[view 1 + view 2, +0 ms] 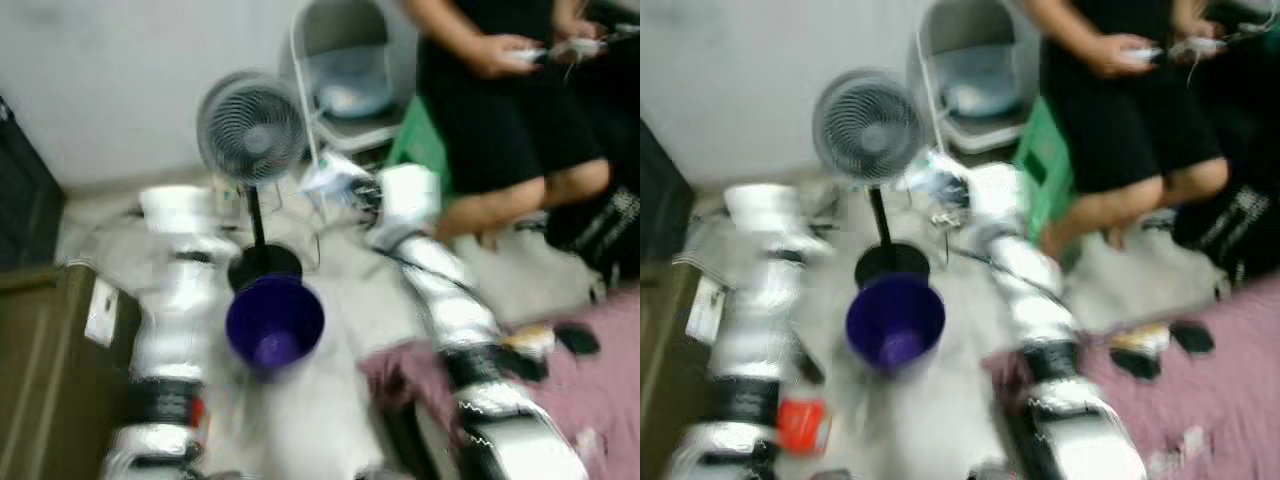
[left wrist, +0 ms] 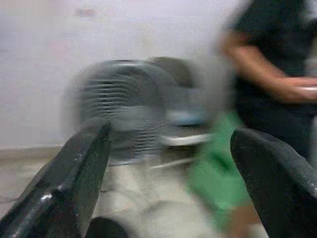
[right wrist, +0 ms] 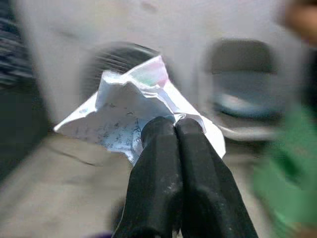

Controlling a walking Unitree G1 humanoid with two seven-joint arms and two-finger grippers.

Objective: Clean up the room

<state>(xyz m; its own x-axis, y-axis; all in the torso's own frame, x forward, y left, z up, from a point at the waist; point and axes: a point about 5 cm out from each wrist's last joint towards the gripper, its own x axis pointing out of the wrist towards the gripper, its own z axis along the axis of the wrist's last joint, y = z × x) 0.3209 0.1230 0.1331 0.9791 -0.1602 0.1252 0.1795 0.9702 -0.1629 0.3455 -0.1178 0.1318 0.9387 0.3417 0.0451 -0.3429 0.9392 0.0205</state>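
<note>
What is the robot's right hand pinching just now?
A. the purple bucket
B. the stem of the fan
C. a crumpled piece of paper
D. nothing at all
C. The right wrist view shows the right hand with its two black fingers pressed together on a crumpled piece of paper, while the purple bucket sits on the floor between the arms and the fan stands untouched behind it.
</note>
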